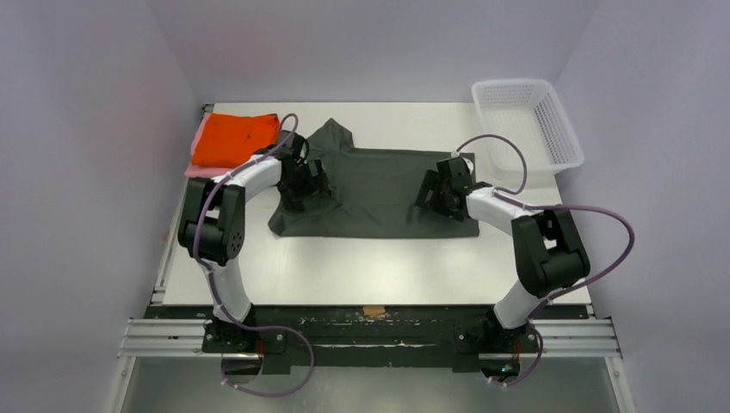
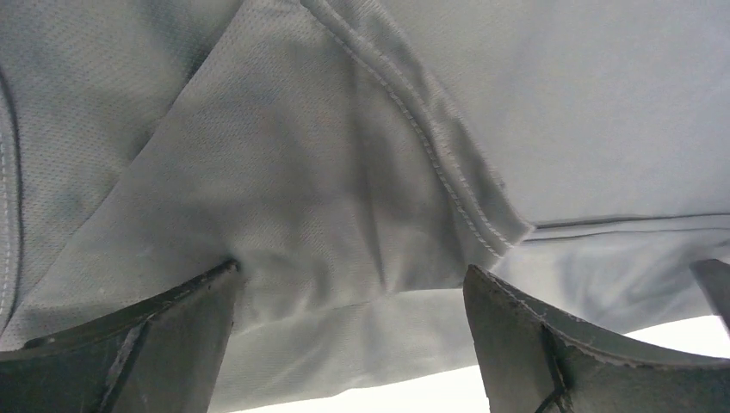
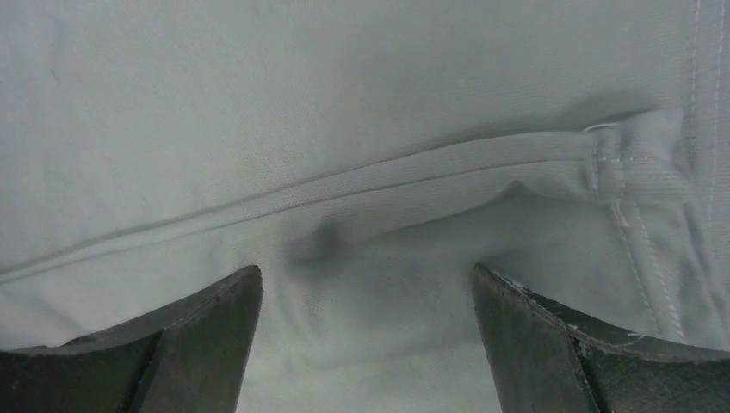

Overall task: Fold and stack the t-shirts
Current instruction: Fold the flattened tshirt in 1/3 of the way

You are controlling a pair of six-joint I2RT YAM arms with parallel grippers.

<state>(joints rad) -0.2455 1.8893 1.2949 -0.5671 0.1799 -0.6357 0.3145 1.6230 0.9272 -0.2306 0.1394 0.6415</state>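
One white basket [image 1: 564, 129], grey t-shirt [image 1: 379, 189] outside

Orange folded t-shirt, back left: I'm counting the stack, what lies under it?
A folded pink cloth t-shirt peeks out under the orange folded t-shirt along its left and near edges. Anything further beneath is covered.

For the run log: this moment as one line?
grey shirt: partly folded on table | left hand: open over it | right hand: open over it | orange shirt: folded

pink tee [image 1: 202, 171] mostly under orange tee [image 1: 237, 139]
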